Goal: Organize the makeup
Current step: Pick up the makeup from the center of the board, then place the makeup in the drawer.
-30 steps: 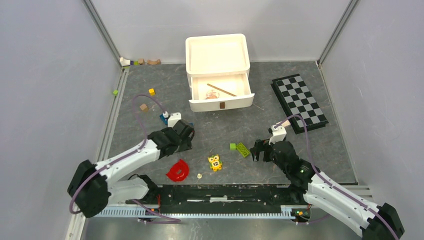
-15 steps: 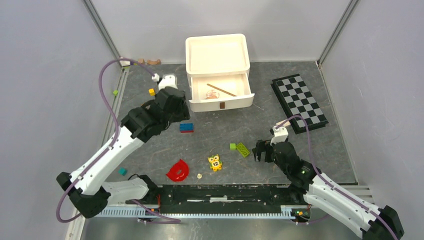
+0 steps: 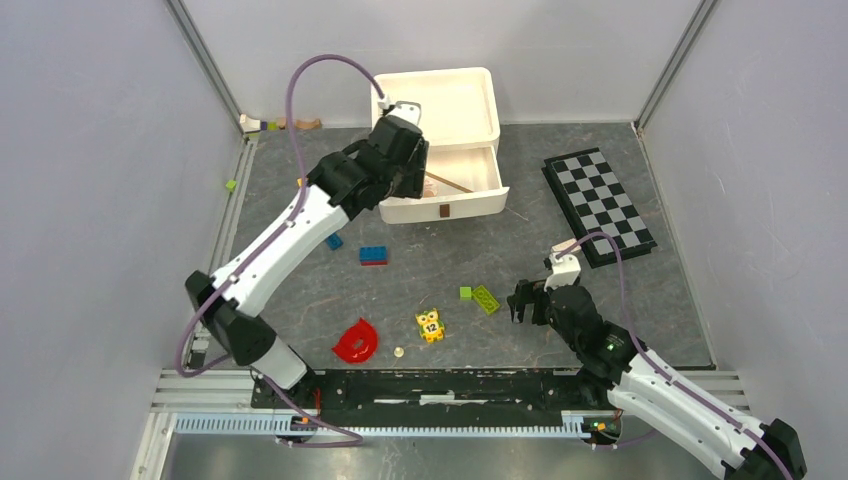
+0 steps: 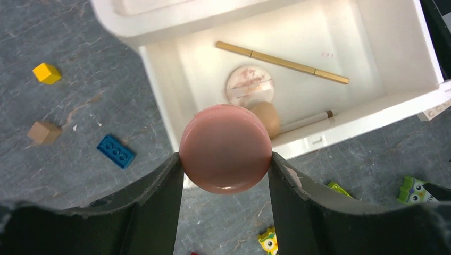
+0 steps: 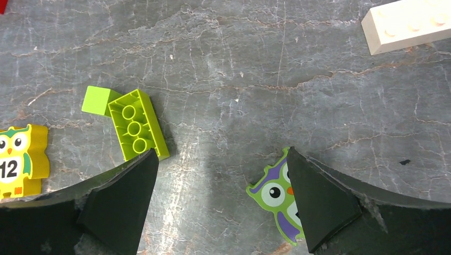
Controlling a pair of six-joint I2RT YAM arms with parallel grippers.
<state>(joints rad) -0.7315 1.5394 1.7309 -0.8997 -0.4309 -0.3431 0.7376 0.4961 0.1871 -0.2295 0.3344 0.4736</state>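
The left gripper (image 4: pixel 225 166) is clamped on the round pink disc (image 4: pixel 225 141), holding it above the front left corner of the open white drawer (image 4: pixel 372 48). Inside the drawer lie a gold pencil (image 4: pixel 282 62) and a beige stick (image 4: pixel 267 118). The right gripper (image 5: pixel 220 186), fingers spread apart, hangs well in front of the drawer, between a green brick (image 5: pixel 137 130) and a green owl block (image 5: pixel 276 196).

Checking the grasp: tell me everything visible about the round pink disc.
The round pink disc is smooth, glossy, pink, plastic by its look, unmarked on the face shown. The left tool pinches its rim on two opposite sides, holding it in the air above the front edge of the open white drawer. Nothing else touches it.
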